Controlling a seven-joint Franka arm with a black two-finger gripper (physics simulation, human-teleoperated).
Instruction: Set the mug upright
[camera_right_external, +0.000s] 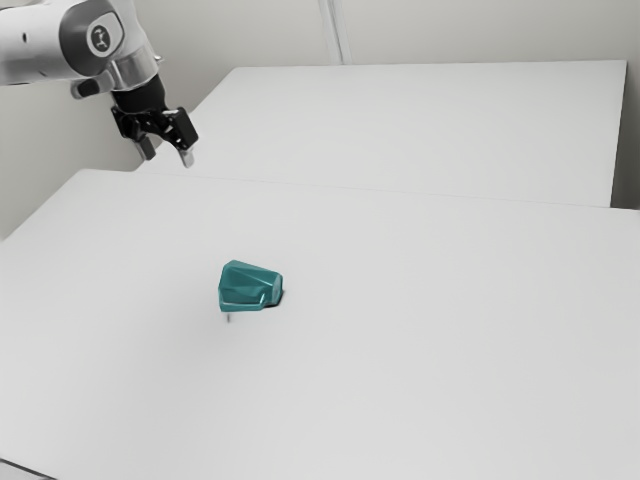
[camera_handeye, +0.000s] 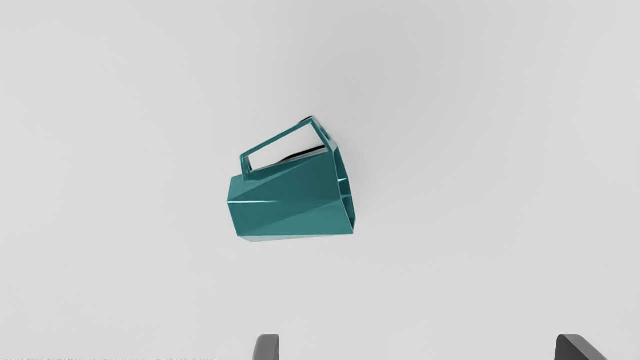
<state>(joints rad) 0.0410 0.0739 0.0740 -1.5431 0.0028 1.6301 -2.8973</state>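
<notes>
My gripper (camera_right_external: 168, 158) hangs high at the exterior view's upper left, well above the table and apart from the mug. In the wrist view, the gripper (camera_handeye: 417, 347) has its two fingertips wide apart with nothing between them. A teal faceted mug (camera_right_external: 248, 287) lies on its side on the table, toward the exterior view's left. Seen from the hand, the mug (camera_handeye: 290, 200) shows its angular handle sticking out sideways from the body, and its mouth is partly visible at the wider end.
The white table (camera_right_external: 420, 350) bears the mug. Behind it, another white surface (camera_right_external: 430, 125) extends toward the wall (camera_right_external: 480, 30). A thin dark line runs at the exterior view's lower left corner.
</notes>
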